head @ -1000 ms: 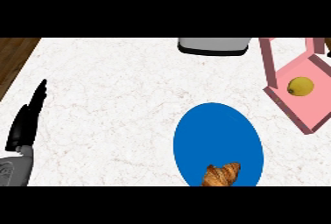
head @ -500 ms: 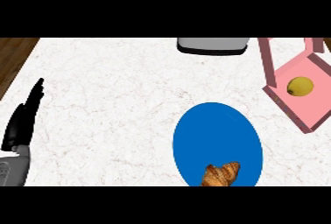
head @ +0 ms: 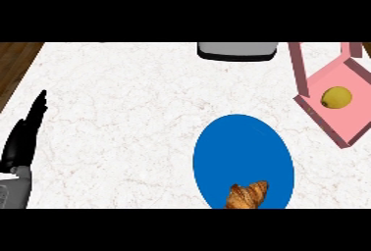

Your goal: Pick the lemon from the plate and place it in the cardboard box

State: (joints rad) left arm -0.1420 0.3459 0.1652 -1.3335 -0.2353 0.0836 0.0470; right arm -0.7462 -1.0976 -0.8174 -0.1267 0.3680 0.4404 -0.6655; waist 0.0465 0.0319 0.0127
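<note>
At upper right, the lemon (head: 336,97) already lies inside the pink box (head: 346,128); the plate (head: 243,147) holds only a croissant (head: 248,195). Left hand (head: 22,142) rests, fingers straight.

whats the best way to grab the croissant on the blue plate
Judging by its pose, take the croissant across its thick middle, coming straight down from above. It lies flat at the near edge of the blue plate, with bare plate around it, so fingers and thumb can likely close on its two long sides.
</note>
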